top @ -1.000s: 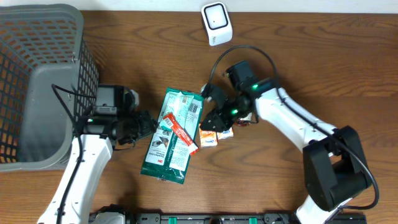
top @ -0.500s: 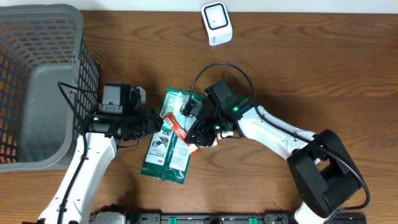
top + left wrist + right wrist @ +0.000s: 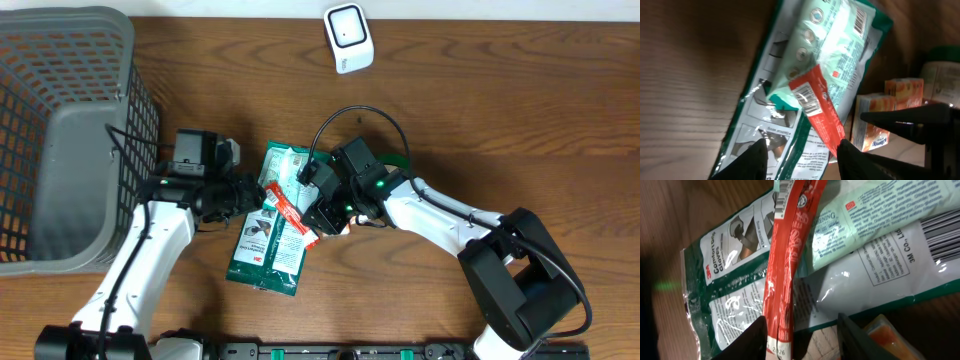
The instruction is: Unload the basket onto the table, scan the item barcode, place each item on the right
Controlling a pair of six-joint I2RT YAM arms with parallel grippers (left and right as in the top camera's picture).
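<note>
**Red packet lies on the glove pack, both pincers spread**

The red packet [image 3: 291, 216] lies slantwise across the green glove pack [image 3: 266, 252]. Its barcode end rests on a pale mint pouch [image 3: 296, 168] that overlaps the pack's top. The right gripper [image 3: 800, 334] hovers over the pack's right edge, fingers spread. The packet's lower end sits between them, unpinched. The left gripper [image 3: 802, 154] is at the pack's left edge, spread and holding nothing. An orange carton [image 3: 874, 125] sits just right of the pack. The white scanner [image 3: 348, 37] is well above it.

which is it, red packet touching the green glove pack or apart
Touching. Right wrist view shows the red packet lying flat across the green glove pack, no gap.
</note>
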